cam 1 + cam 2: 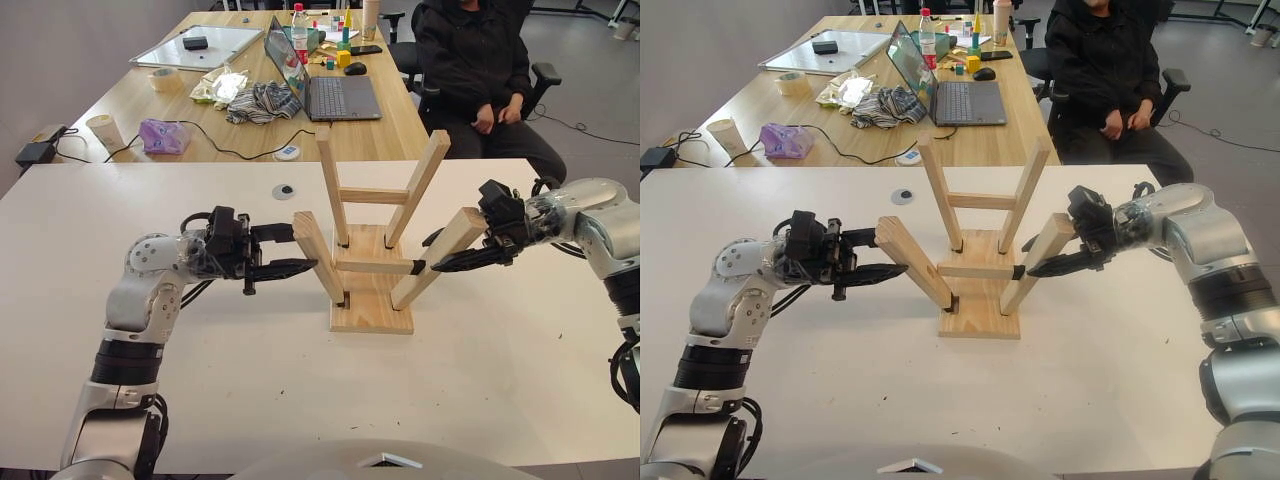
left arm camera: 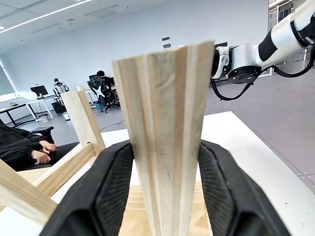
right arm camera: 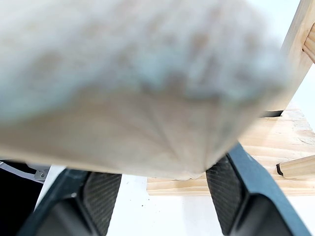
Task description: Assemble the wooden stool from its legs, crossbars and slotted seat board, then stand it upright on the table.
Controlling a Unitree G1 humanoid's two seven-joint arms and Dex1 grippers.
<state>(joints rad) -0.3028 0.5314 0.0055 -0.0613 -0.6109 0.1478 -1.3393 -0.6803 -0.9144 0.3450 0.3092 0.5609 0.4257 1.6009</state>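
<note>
**A:** Where is it, and does anything sit in anything?

**B:** The pale wooden stool (image 1: pixel 372 262) stands upside down on the white bench (image 1: pixel 200 400), between the two tools. Its slotted seat board (image 1: pixel 371 318) lies flat on the bench, and four wooden legs rise out of its slots. The two far legs (image 1: pixel 333 185) stand beyond the tools, joined by an upper crossbar (image 1: pixel 373 196). A lower crossbar (image 1: pixel 975 270) sits between the two near ones but does not yet join them.

**A:** And the tools?

**B:** The left tool (image 1: pixel 303 247) pinches the left near leg (image 1: pixel 318 255) close to its free end. In the left wrist view its black pads (image 2: pixel 113 191) press the wood from both sides. The right tool (image 1: pixel 432 253) pinches the right near leg (image 1: pixel 440 255) the same way, with a pad (image 3: pixel 101 194) on either side. Both held legs tilt outward, each toward its own tool.

**A:** Anything unclear?

**B:** The right near leg's end is a blur in the right wrist view, and one finger of that tool hides behind the wood in the head views. Well beyond the tools, a wooden bench (image 1: pixel 390 135) carries an open grey laptop (image 1: pixel 335 95) and a white cup (image 1: pixel 104 128). I cannot tell what the cup holds.
</note>
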